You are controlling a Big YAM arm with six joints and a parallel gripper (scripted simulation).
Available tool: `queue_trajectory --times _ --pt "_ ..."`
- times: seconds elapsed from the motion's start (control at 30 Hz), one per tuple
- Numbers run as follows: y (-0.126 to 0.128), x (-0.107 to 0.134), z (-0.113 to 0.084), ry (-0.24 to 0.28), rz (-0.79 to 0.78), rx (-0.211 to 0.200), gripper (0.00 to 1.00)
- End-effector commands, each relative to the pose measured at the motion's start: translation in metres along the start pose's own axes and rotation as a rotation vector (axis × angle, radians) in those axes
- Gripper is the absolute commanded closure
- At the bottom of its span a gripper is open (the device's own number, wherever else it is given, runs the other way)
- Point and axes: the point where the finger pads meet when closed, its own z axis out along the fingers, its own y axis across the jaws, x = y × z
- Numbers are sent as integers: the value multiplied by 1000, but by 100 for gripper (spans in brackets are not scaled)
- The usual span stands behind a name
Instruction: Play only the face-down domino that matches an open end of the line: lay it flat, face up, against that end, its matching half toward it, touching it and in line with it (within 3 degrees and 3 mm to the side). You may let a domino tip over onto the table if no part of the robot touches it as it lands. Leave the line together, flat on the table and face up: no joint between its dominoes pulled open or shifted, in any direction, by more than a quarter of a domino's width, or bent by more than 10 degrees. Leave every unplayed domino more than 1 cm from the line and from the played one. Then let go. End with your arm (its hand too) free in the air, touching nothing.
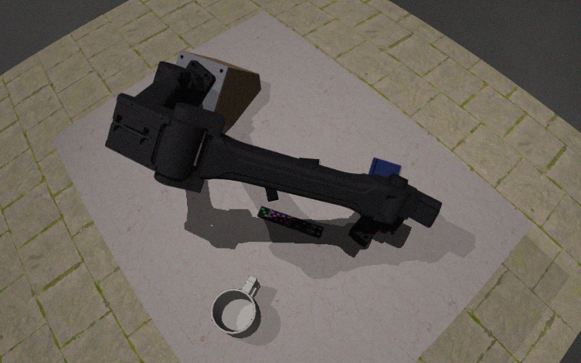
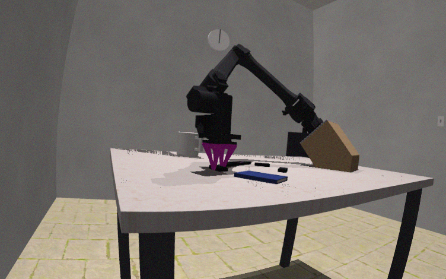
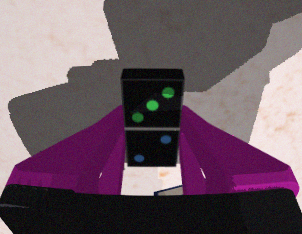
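My gripper (image 2: 217, 167) (image 3: 152, 115) is shut on a black domino (image 3: 153, 105), its magenta fingers at the long sides. The domino's face shows in the wrist view, three green pips on the far half and two blue pips on the near half. It is at or just above the table; which, I cannot tell. The line of face-up dominoes (image 1: 290, 222) (image 2: 239, 162) lies in the arm's shadow, green pips at its left end in the top view, its right end too dark to read. Two other dark dominoes, one (image 2: 262, 164) and another (image 2: 282, 170), lie apart from it; their faces are not readable.
A blue book (image 1: 385, 167) (image 2: 260, 177) lies near the gripper, partly under the arm in the top view. A white mug (image 1: 227, 300) (image 2: 187, 145) stands beyond the line. A brown slanted block (image 1: 239, 96) (image 2: 334, 149) stands by the arm's base. The arm hides part of the table.
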Motion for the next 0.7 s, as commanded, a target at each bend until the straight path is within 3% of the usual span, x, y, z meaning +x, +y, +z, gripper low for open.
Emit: queue_trajectory --times 0.0,0.23,0.27,0.57,0.67 --pt "5 11 -44 5 -9 -41 78" --pt "5 11 -44 5 -9 -41 78" --pt "1 11 -33 5 -16 -27 78" --pt "3 10 -78 6 18 -51 78" --pt "3 10 -78 6 18 -51 78"
